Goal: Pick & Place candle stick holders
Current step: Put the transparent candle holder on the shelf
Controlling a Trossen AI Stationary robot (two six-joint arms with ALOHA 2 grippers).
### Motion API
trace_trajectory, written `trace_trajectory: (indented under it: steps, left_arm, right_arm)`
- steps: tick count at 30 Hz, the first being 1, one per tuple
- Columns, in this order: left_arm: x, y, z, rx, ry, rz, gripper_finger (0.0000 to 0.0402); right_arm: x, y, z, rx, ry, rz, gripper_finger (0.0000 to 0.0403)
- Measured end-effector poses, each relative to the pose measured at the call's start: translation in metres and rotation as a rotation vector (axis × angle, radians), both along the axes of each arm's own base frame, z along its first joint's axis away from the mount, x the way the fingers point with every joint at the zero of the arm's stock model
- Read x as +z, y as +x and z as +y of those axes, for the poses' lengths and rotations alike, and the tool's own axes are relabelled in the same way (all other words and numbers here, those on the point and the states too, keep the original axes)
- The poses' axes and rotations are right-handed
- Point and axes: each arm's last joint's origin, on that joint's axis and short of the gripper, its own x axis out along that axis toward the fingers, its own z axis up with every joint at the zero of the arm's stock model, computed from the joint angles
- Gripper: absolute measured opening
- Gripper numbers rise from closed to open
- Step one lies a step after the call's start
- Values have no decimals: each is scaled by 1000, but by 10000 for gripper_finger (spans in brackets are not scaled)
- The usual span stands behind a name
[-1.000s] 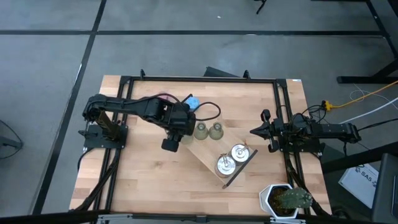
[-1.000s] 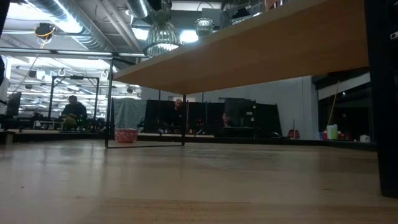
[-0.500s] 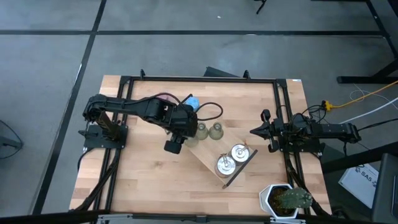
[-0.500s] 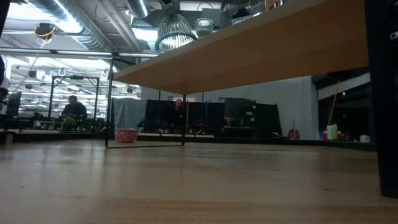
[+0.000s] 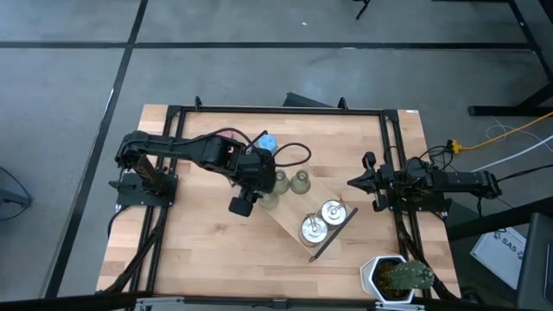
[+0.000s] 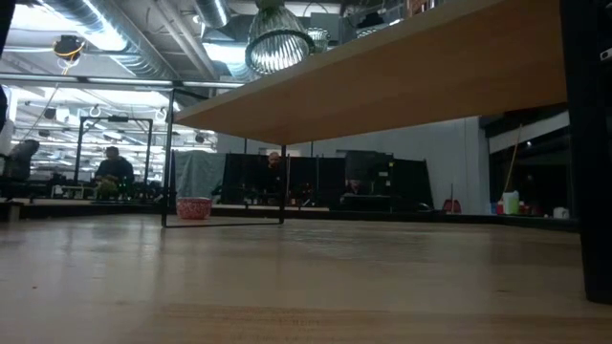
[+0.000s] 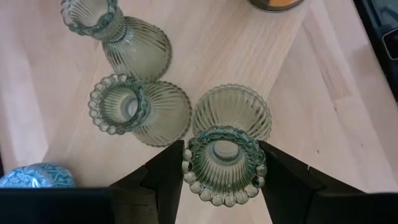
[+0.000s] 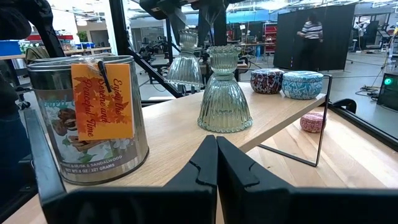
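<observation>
The left gripper (image 7: 222, 163) pinches the beaded neck of an olive-green bell-shaped holder (image 7: 227, 149), one dark finger on each side, and holds it over the upper end of the long wooden tray (image 5: 294, 226), which lies slantwise near the middle of the table (image 5: 199, 250). In the low view that holder (image 6: 279, 42) hangs above the tray's edge. Just beside it, farther up the tray, stand two more olive-green holders (image 7: 142, 109) upright and close together, their flared skirts nearly touching; from above they show as a pair (image 5: 290, 181) on the tray's upper end. On the tray's lower end sit two round shiny silver holders (image 5: 321, 220), side by side. On the tray's upper end, behind the left arm, the blue holder (image 5: 266, 142) rests, with a pink one (image 5: 230, 135) on the table partly hidden by the arm. The right gripper (image 8: 216, 163) has its fingers pressed together and waits at the table's right edge, well apart from the tray. A potted green plant (image 5: 397, 276) stands at the table's corner beyond the tray's lower end.
</observation>
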Motion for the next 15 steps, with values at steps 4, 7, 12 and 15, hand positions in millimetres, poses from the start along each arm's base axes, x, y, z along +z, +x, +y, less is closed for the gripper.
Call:
trace_trajectory:
  steps: [4,7,12,15]
  left_arm:
    - [-1,2,0,1,20,0,176]
    - [-4,4,-1,-14,29,8,176]
    - [-10,10,-5,-55,31,13,176]
    - [-11,12,-7,-78,30,2,176]
  right_arm:
    - [0,0,0,0,0,0,1]
    - [0,0,0,0,0,0,1]
    - [0,0,0,0,0,0,1]
    - [0,0,0,0,0,0,1]
